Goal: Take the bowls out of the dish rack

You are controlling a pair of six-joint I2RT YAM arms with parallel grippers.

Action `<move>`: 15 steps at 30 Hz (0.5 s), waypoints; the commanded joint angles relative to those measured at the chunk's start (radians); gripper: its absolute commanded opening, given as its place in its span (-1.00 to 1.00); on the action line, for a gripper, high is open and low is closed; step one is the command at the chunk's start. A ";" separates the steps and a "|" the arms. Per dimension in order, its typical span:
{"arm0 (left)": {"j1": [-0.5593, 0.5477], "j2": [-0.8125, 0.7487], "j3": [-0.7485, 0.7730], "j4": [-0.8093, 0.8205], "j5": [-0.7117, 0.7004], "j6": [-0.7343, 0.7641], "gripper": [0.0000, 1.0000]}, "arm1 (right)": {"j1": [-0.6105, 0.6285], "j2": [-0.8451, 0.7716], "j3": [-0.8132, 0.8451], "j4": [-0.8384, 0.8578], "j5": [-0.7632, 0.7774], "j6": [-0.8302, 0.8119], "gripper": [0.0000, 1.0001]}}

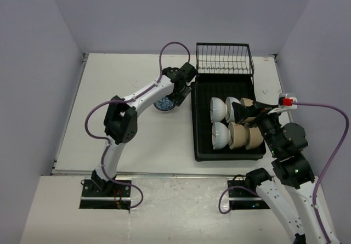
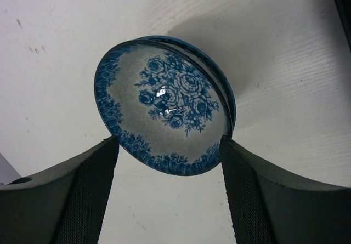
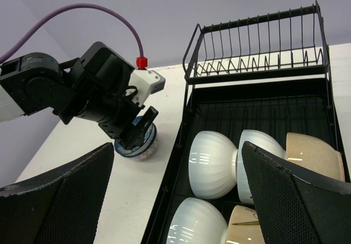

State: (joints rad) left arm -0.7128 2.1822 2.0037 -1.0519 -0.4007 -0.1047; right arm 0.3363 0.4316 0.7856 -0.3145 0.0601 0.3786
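Furthest left, the left gripper (image 1: pixel 172 100) is seen low over two blue-and-white bowls (image 2: pixel 164 112), one resting tilted in the other, on the white surface (image 1: pixel 109 74) just beside the left wall of the dish rack (image 1: pixel 230 157). Its jaws are spread wide; whether the upper bowl is pressed between the fingers or not cannot be told. Inside the rack's black tray, white bowls (image 1: pixel 219 108) and tan bowls (image 1: pixel 239 137) are laid on their sides in two rows, close against one another. A wire basket (image 1: pixel 224 57) is fixed at the rack's far end. Further right, the right gripper (image 1: pixel 241 114) is held above the tan bowls with its jaws fully apart, and nothing is gripped between them.
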 commanded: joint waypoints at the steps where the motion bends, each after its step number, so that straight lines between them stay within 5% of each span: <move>1: 0.006 -0.022 -0.023 0.046 0.026 -0.012 0.50 | -0.002 -0.001 0.033 0.020 -0.009 -0.018 0.98; 15: 0.007 -0.076 0.035 0.044 -0.073 -0.062 0.50 | 0.000 0.004 0.032 0.023 -0.017 -0.018 0.98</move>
State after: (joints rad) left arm -0.7090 2.1818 1.9820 -1.0332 -0.4213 -0.1314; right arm 0.3363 0.4316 0.7856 -0.3145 0.0597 0.3763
